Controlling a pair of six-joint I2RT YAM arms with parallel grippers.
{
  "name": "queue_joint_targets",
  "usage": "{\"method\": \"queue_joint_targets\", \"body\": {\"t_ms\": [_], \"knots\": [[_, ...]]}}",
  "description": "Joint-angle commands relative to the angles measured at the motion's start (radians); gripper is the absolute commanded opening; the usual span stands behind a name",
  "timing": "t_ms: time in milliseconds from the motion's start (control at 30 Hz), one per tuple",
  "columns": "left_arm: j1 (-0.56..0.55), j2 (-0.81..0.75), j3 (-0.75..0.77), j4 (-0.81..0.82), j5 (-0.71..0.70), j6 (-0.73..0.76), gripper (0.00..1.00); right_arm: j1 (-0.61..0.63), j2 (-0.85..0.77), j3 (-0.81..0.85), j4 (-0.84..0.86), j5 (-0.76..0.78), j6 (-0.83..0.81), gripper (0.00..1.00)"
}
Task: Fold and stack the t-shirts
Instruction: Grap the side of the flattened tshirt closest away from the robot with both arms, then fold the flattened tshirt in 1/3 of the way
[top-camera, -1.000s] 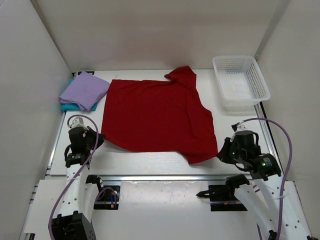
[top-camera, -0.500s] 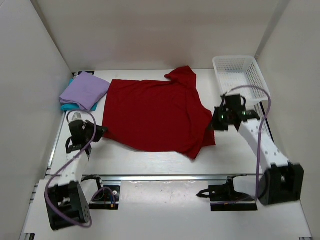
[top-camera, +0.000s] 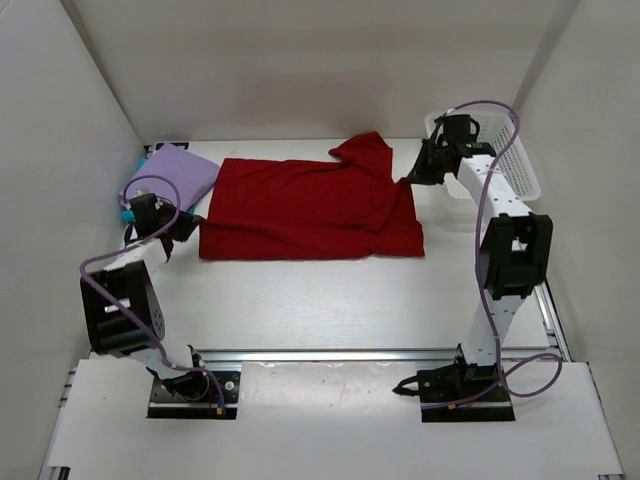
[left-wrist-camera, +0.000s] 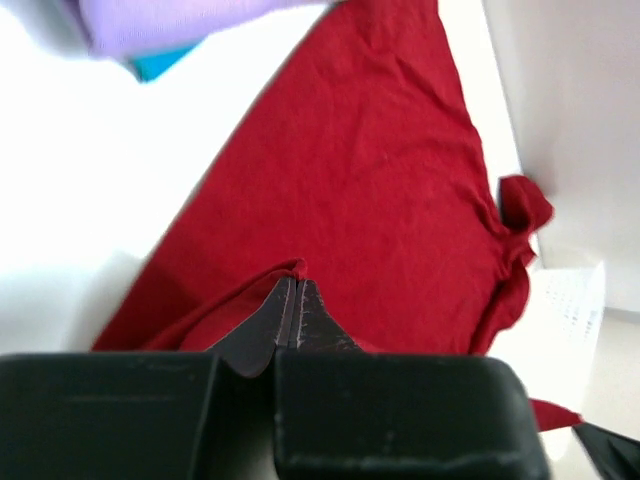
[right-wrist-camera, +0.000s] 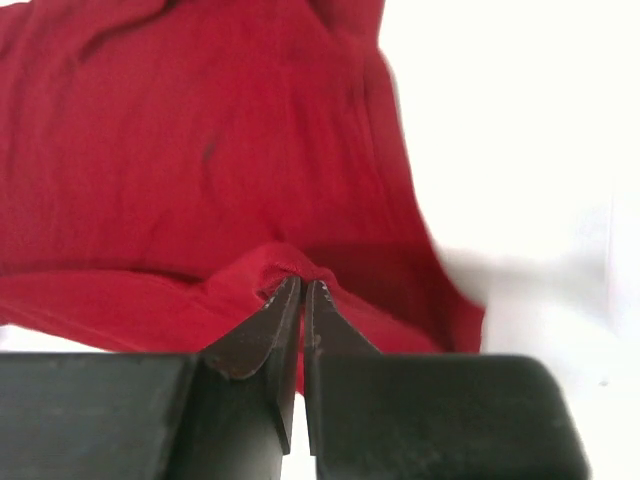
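Note:
The dark red t-shirt (top-camera: 310, 205) lies across the middle back of the table, its near half doubled over toward the back. My left gripper (top-camera: 188, 222) is shut on the shirt's left edge; the left wrist view shows the cloth (left-wrist-camera: 380, 190) pinched at the fingertips (left-wrist-camera: 285, 300). My right gripper (top-camera: 408, 178) is shut on the shirt's right edge, and the right wrist view shows a fold of red cloth (right-wrist-camera: 200, 150) pinched at its tips. The lavender t-shirt (top-camera: 180, 170) lies folded on the teal t-shirt (top-camera: 131, 203) at the back left.
A white mesh basket (top-camera: 500, 160) stands at the back right, right beside the right arm. White walls close in the table on the left, back and right.
Both grippers have carried the shirt's near hem away from the front toward the back, folding the shirt over itself. Both arms are now stretched far forward.

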Motion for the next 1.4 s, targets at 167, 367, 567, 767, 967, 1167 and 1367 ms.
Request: {"method": "queue_joint_targets", "body": {"t_ms": [167, 367, 567, 767, 967, 1167, 1367], "knots": [[-0.037, 0.204, 0.156, -0.024, -0.034, 0.075, 0.07, -0.001, 0.229, 0.261, -0.098, 0.009, -0.063, 0.00], [-0.028, 0.135, 0.147, -0.017, 0.011, 0.079, 0.53, 0.012, 0.244, 0.373, -0.120, 0.045, -0.055, 0.18], [-0.049, -0.163, -0.108, -0.005, -0.066, 0.092, 0.46, 0.055, -0.101, -0.142, 0.165, 0.067, 0.032, 0.31], [0.038, -0.290, -0.345, 0.030, -0.023, 0.075, 0.48, 0.026, -0.453, -0.766, 0.541, 0.001, 0.187, 0.00], [0.038, -0.211, -0.345, 0.026, -0.005, 0.081, 0.52, -0.156, -0.567, -1.070, 0.726, -0.088, 0.242, 0.34], [0.043, -0.178, -0.374, 0.053, -0.032, 0.064, 0.52, -0.181, -0.462, -1.098, 0.785, -0.143, 0.228, 0.41], [0.037, -0.135, -0.384, 0.108, -0.060, 0.018, 0.51, -0.176, -0.393, -1.092, 0.835, -0.145, 0.245, 0.40]]}}
